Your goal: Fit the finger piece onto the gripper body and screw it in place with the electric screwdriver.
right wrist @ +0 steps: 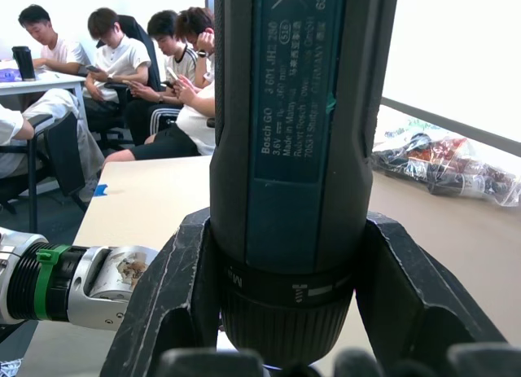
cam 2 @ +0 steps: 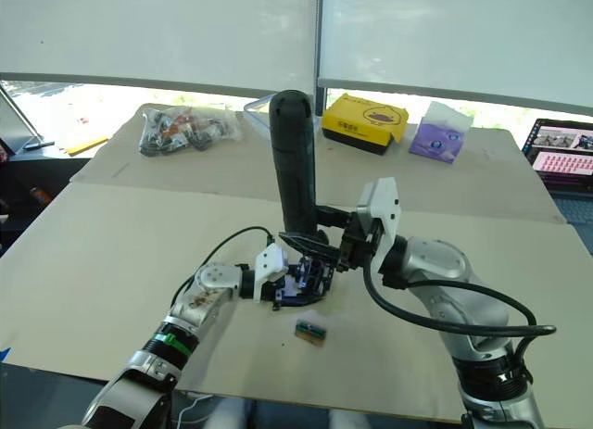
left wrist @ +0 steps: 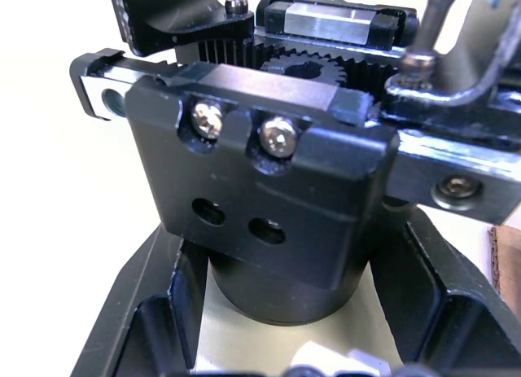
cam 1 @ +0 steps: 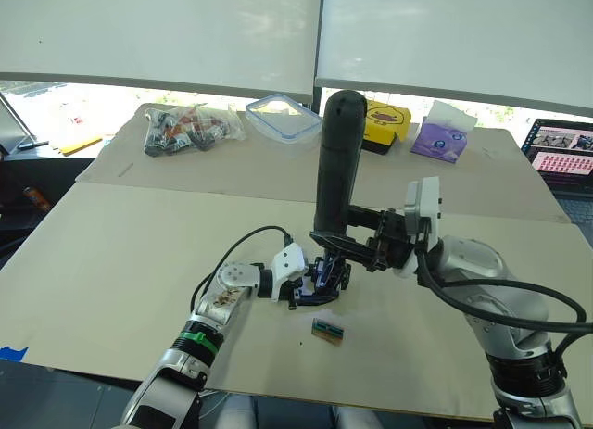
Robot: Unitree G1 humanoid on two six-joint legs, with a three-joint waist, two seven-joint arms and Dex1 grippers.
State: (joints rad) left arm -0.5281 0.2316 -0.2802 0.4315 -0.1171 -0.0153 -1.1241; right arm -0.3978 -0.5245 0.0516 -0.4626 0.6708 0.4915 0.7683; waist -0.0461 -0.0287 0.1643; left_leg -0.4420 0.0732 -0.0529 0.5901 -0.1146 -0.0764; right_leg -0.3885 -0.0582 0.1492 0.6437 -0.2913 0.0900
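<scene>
The electric screwdriver [cam 1: 338,160], a thick black cylinder, stands upright over the table's middle. My right gripper [cam 1: 341,244] is shut around its lower end; in the right wrist view both fingers [right wrist: 167,300] clamp its barrel [right wrist: 293,149]. Under its tip sits the gripper body [cam 1: 329,276], a black ribbed block held off the table by my left gripper [cam 1: 310,288]. In the left wrist view the body [left wrist: 260,190] shows two screws, a gear and a rail, and a thin metal bit [left wrist: 431,19] comes down on a screw head beside it. I cannot tell the finger piece apart from the body.
A small green-and-brown block [cam 1: 327,331] lies just in front of the body. At the table's back are a bag of parts [cam 1: 190,128], a clear lidded box [cam 1: 283,117], a yellow box [cam 1: 384,123] and a purple pack [cam 1: 440,140]. A laptop [cam 1: 561,151] is far right. People [right wrist: 122,59] sit past the table's left side.
</scene>
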